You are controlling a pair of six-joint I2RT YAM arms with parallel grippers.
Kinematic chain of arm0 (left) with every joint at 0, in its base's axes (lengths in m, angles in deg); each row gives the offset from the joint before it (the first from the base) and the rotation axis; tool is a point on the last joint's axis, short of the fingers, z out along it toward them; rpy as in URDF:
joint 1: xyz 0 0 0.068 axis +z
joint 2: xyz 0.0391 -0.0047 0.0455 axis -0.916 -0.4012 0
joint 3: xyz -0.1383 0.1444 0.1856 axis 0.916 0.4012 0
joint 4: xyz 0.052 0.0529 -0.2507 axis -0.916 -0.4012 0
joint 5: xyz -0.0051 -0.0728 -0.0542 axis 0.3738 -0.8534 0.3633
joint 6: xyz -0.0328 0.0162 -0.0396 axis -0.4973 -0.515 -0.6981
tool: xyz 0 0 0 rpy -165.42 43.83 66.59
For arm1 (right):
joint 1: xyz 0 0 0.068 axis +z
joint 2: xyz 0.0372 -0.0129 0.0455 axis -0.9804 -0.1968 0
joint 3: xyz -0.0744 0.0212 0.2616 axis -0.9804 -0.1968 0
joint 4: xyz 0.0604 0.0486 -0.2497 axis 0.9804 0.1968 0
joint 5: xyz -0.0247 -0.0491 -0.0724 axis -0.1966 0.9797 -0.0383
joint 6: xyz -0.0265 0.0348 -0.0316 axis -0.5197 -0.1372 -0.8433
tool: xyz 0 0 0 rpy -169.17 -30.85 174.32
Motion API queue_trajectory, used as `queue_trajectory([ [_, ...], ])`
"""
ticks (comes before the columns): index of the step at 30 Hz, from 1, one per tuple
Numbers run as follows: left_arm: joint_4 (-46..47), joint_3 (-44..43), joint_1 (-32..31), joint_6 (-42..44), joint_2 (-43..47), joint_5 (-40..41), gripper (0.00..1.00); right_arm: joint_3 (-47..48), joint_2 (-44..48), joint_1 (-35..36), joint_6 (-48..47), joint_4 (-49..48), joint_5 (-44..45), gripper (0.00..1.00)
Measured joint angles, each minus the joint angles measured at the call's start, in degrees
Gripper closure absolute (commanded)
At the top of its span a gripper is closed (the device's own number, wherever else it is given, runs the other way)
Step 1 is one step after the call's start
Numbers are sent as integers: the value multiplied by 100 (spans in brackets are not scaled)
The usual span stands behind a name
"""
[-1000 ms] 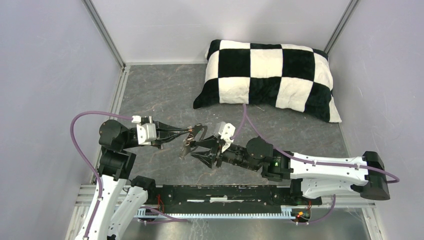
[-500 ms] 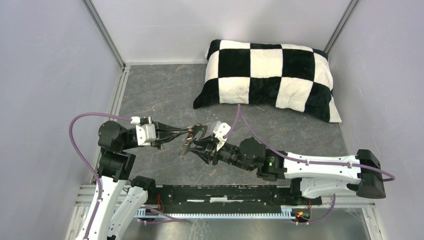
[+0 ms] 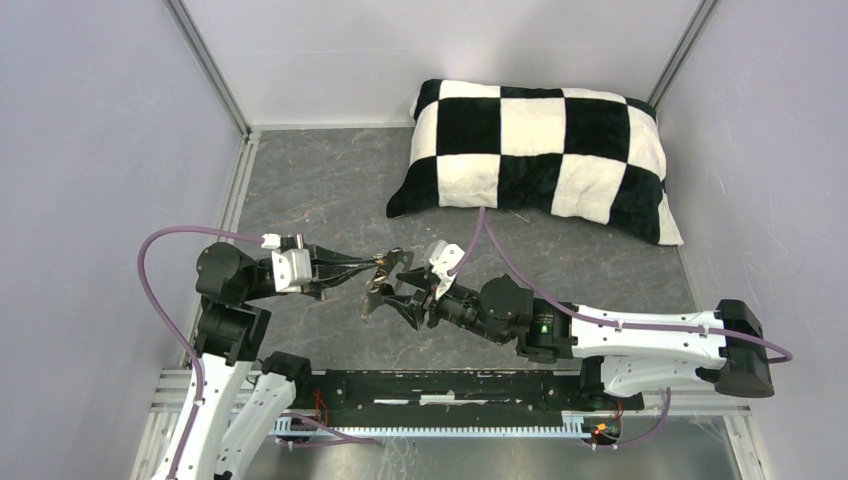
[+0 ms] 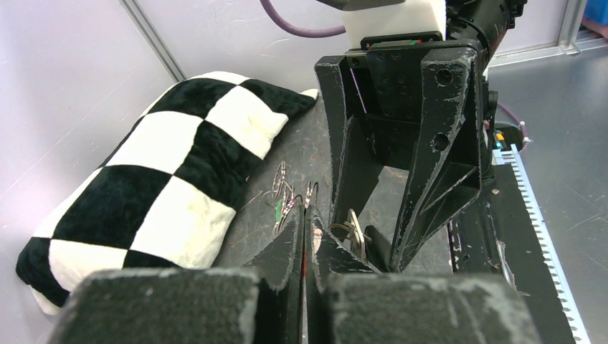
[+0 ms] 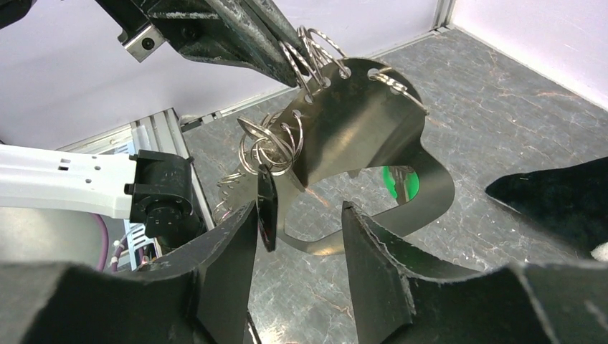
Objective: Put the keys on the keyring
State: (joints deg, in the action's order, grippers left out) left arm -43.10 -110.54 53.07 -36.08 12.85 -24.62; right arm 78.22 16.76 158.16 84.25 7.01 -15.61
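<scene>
The keyring (image 5: pixel 358 129) is a flat grey metal fob with wire rings through holes along its top edge. It hangs above the table, and my left gripper (image 5: pixel 297 72) is shut on its upper left edge. A black oblong key tag (image 5: pixel 267 208) dangles from a cluster of rings (image 5: pixel 269 147). A green tag (image 5: pixel 396 179) shows through the fob's slot. My right gripper (image 5: pixel 300 209) is open, its fingers either side of the fob's lower edge, and the black tag is against its left finger. In the top view the keyring (image 3: pixel 385 282) hangs between the left gripper (image 3: pixel 378 264) and the right gripper (image 3: pixel 402 298).
A black-and-white checked pillow (image 3: pixel 540 150) lies at the back right of the grey table (image 3: pixel 320 190). Grey walls close in the left, right and back sides. A black rail (image 3: pixel 450 390) runs along the near edge between the arm bases.
The right gripper has moved slightly towards the back. Its jaws narrowed, then widened again. The left gripper has kept its hold in the same place.
</scene>
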Motion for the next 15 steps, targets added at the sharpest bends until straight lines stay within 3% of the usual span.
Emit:
queue_trajectory([
  [3, -9, 0, 0, 0, 0, 0, 98, 4, -11, 11, -2, 2, 4, 47],
  [5, -13, 0, 0, 0, 0, 0, 98, 7, -22, 24, 0, -33, -4, 53],
  [12, -31, 2, 0, 2, 0, 7, 98, 9, -68, 33, 118, -275, -125, 98],
  [15, -127, 2, 0, 22, 2, 20, 98, -33, 9, 37, 203, -505, -212, 99],
])
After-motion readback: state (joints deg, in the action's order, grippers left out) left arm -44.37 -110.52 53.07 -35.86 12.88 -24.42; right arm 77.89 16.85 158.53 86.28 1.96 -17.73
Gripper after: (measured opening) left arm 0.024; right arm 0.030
